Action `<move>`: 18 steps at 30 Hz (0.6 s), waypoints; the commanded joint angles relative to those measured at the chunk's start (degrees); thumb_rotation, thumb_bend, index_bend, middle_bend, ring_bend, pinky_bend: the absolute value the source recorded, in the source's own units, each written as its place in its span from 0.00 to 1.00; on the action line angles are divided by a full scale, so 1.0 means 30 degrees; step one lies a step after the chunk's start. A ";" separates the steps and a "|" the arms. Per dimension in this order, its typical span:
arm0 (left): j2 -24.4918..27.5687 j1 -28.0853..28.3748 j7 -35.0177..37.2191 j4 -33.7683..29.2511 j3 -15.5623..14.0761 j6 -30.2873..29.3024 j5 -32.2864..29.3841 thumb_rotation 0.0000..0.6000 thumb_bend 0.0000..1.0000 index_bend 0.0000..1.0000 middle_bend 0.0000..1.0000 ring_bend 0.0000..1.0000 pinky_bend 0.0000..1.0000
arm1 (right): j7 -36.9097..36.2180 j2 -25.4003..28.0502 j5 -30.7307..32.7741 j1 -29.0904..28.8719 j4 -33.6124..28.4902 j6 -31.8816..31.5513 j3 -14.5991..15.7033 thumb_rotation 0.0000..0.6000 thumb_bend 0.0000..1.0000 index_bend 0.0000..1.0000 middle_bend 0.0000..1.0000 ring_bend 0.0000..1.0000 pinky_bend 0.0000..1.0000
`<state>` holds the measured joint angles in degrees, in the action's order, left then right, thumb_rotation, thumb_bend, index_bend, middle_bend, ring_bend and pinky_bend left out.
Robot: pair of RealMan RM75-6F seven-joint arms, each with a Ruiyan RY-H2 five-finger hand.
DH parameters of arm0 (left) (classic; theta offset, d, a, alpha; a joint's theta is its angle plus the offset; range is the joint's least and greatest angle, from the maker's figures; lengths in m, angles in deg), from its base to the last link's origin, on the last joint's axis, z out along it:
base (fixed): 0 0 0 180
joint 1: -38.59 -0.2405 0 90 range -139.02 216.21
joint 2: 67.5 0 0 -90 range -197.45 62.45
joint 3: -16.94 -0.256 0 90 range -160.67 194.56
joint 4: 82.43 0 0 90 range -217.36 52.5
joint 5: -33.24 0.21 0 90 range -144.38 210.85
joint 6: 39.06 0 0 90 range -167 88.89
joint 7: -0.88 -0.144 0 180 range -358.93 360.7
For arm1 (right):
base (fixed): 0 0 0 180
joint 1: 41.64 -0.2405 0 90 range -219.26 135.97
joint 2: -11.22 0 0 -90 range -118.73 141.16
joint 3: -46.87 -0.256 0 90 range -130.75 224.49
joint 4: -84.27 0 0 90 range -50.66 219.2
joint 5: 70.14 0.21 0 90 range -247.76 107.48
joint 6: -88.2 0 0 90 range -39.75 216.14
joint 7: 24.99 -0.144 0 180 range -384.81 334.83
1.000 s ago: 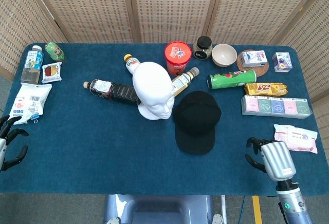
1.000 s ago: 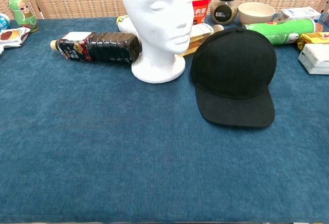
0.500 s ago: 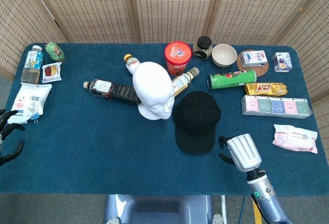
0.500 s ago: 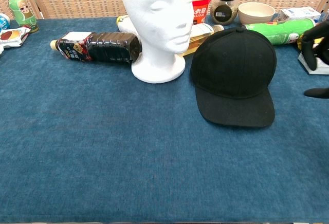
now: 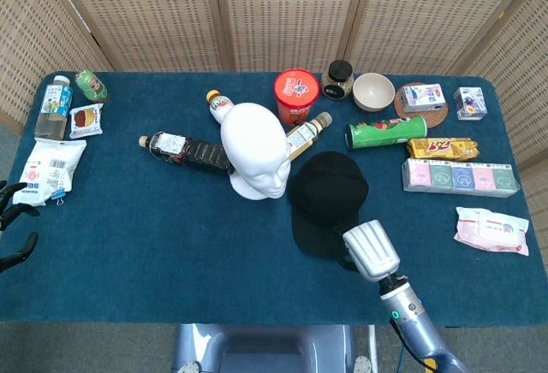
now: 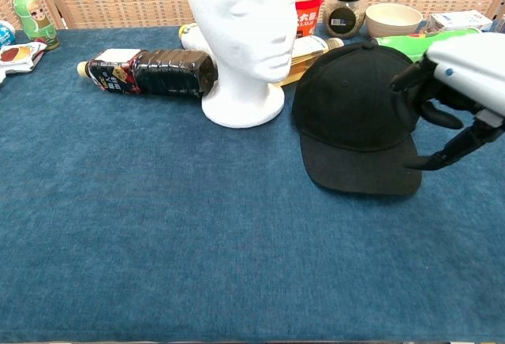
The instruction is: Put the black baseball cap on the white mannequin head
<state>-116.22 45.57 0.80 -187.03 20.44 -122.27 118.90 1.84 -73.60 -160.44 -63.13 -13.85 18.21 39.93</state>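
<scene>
The black baseball cap point(image 5: 325, 193) point(image 6: 355, 115) lies flat on the blue table, brim toward me, just right of the white mannequin head point(image 5: 255, 149) point(image 6: 241, 28), which stands upright and bare. My right hand point(image 5: 370, 251) point(image 6: 450, 99) hovers at the cap's front right, over the brim edge, fingers spread and curled downward, holding nothing. My left hand point(image 5: 12, 227) shows only as dark fingertips at the far left table edge, apart and empty.
A dark drink bottle point(image 5: 187, 150) lies left of the mannequin head, a yellow bottle point(image 5: 306, 135) behind it. A green can point(image 5: 385, 131), snack boxes point(image 5: 461, 176), a red cup point(image 5: 296, 96), a bowl point(image 5: 373, 91) and a tissue pack point(image 5: 491, 230) crowd the back and right.
My right hand has swept leftward from the right table edge to the cap's brim. The left hand stayed near the left edge. Cap and head have not moved.
</scene>
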 commanded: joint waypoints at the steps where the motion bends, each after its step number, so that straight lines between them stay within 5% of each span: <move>1: 0.0001 -0.0008 0.0040 0.0072 -0.0037 0.0068 -0.0071 1.00 0.38 0.39 0.16 0.08 0.14 | 0.0225 -0.0581 0.0243 -0.0420 0.0188 0.0533 0.0087 1.00 0.08 0.64 0.87 0.99 1.00; 18: -0.0038 -0.0287 0.0781 0.0810 -0.0279 0.0149 -0.0375 1.00 0.38 0.39 0.16 0.08 0.14 | 0.1492 -0.3273 0.1487 -0.1163 0.2848 0.1015 0.0338 1.00 0.08 0.64 0.87 0.99 1.00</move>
<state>-116.34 44.72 3.14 -184.60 19.61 -121.82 117.78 6.25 -83.10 -156.28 -66.62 -5.69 21.37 40.78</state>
